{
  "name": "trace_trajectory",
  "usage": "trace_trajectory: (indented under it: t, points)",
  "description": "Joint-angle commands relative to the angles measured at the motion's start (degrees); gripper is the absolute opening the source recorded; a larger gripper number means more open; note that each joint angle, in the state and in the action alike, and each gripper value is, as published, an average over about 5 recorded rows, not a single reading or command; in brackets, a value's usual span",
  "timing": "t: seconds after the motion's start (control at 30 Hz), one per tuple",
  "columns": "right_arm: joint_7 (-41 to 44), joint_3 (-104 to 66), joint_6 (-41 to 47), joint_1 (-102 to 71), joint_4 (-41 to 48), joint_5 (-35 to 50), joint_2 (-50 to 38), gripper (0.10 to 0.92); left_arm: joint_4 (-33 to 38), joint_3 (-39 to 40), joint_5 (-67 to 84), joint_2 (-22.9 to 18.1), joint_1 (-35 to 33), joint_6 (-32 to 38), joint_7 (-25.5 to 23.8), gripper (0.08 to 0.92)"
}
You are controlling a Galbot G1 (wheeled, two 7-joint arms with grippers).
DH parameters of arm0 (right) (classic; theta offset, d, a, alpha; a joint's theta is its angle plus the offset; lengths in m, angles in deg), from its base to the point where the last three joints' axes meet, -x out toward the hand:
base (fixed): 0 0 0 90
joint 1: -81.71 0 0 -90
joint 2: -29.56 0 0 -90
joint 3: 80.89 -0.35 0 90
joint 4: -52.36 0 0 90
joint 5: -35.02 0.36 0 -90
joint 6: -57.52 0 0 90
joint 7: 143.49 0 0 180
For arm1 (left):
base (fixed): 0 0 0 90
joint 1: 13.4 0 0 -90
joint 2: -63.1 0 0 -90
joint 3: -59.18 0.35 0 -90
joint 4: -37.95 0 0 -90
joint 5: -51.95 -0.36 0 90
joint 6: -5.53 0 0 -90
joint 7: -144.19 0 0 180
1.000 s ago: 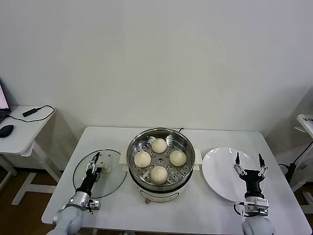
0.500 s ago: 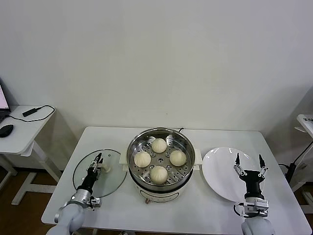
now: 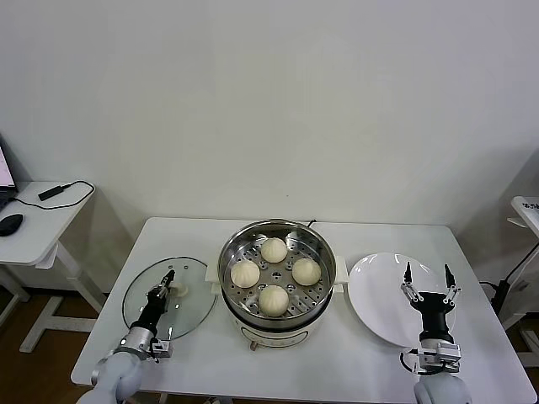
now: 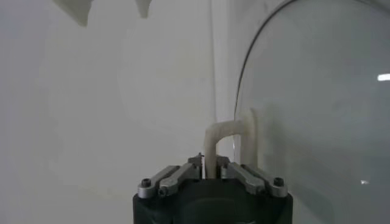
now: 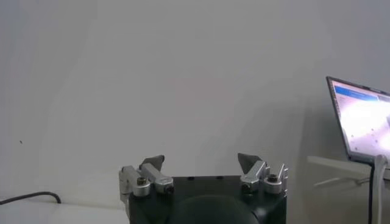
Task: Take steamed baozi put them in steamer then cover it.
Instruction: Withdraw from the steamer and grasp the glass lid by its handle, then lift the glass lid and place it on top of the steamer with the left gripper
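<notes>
A: Steamer (image 3: 277,278) status?

B: Mid-table, uncovered, four baozi (image 3: 274,250) on its tray. Loading looks complete.

A: The cover (image 3: 167,298)?

B: Flat on the table, just left of the steamer. Change noted: the left gripper (image 3: 167,282), spread a second ago, is now pinched on the cover's handle (image 4: 226,139). Lifting should follow.

A: Obstructions?

B: White plate (image 3: 383,303) to the right, clear of the path. Right gripper (image 3: 426,278) hangs over it, jaws spread, idle.

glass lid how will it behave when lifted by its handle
The glass lid looks rigid and probably breakable. The left gripper is shut on only the thin handle, so the wide disc may swing or tilt. Its smooth metal rim could slide on the table.
</notes>
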Motion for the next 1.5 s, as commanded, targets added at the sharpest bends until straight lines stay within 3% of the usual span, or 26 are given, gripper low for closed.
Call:
trace_trajectory:
  t: [0.03,0.27,0.43,0.6,0.8,0.97,1.13,1.5]
  points:
    - [0.1,0.2,-0.2,0.2,0.3,-0.4,0.3,0.823,10.9,-3.5,6.3,1.4,-3.3,-0.3,-0.9,0.191]
    - [0.2,0.6,-0.2,0.9,0.3,-0.7,0.6,0.823,25.4,-11.0,7.1,4.3,-6.6,-2.0,-2.9,0.191]
    - [0.2,0.8,-0.4,1.2,0.0,-1.0,1.1,0.823,35.2,-11.7,7.7,5.9,-8.5,-4.7,-5.4,0.191]
    - [0.1,0.7,-0.4,1.4,-0.4,-1.1,1.4,0.823,46.2,-6.0,7.2,6.4,-10.2,-9.0,-9.0,0.191]
    - [0.1,0.4,-0.3,1.2,-0.6,-1.2,1.1,0.823,53.8,8.0,4.8,6.1,-7.2,-16.2,-14.4,0.191]
    - [0.1,0.5,0.4,1.2,-0.4,-1.6,1.0,0.823,53.7,20.6,0.5,4.6,-1.0,-23.9,-20.0,0.191]
    - [-0.2,0.8,2.0,1.5,-0.2,-1.7,1.1,0.823,47.3,29.9,-3.5,0.4,5.7,-30.4,-24.5,0.191]
    - [-0.1,1.0,2.3,2.3,0.9,-1.8,2.3,0.823,36.0,33.6,-13.0,-8.7,13.0,-37.0,-34.8,0.191]
